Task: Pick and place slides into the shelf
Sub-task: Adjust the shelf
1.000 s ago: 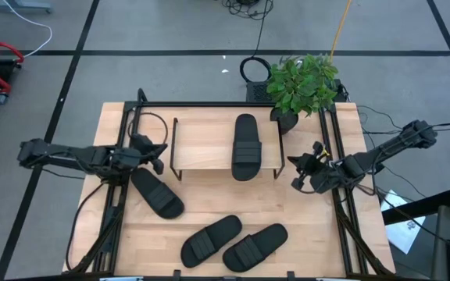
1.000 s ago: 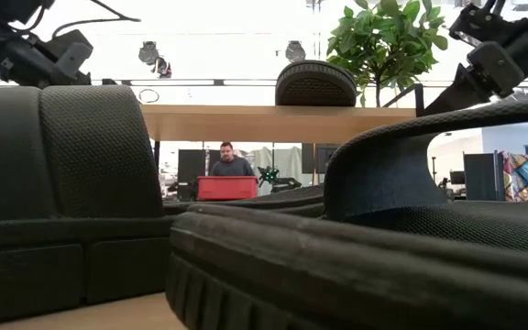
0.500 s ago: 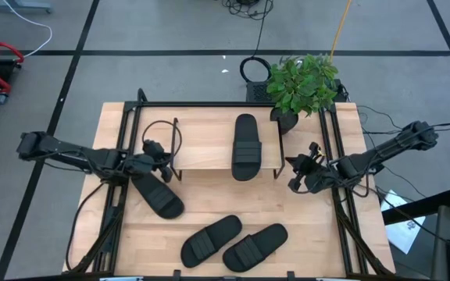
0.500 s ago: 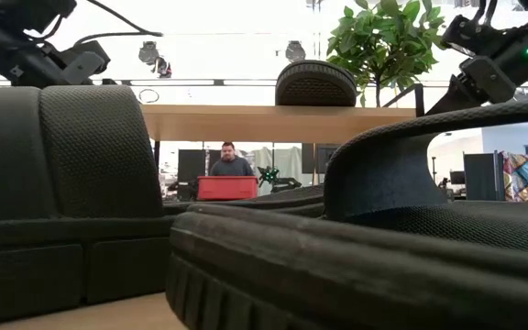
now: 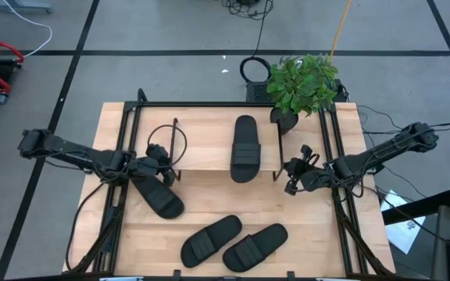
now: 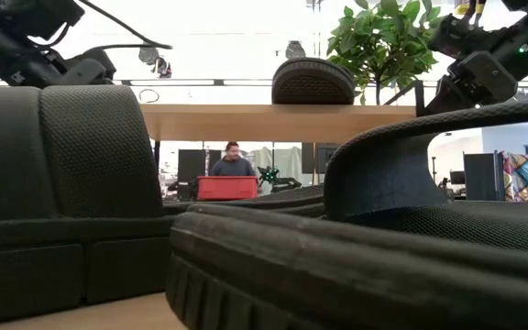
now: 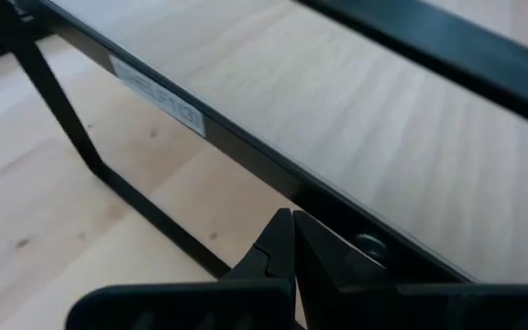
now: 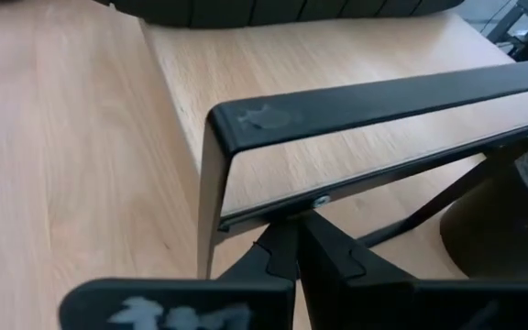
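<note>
Both grippers closed and empty, one at each end of the shelf; one slide on it, three on the worktop.

Left gripper (image 5: 165,163): fingers (image 7: 278,252) pressed together, nothing held, tip right at the shelf (image 5: 201,140) left-end black frame, just above the left slide (image 5: 156,192) lying on the worktop (image 5: 209,204). Shelf sits mid-worktop toward the far side; shelved slide (image 5: 244,147) lies on the right half of its plank. Two more slides, near-left slide (image 5: 210,239) and near-right slide (image 5: 255,246), lie side by side at the near edge. Right gripper (image 5: 290,176): fingers (image 8: 282,252) together, empty, tip at the shelf's right-end leg. Potted plant (image 5: 301,84) at the far right corner.
</note>
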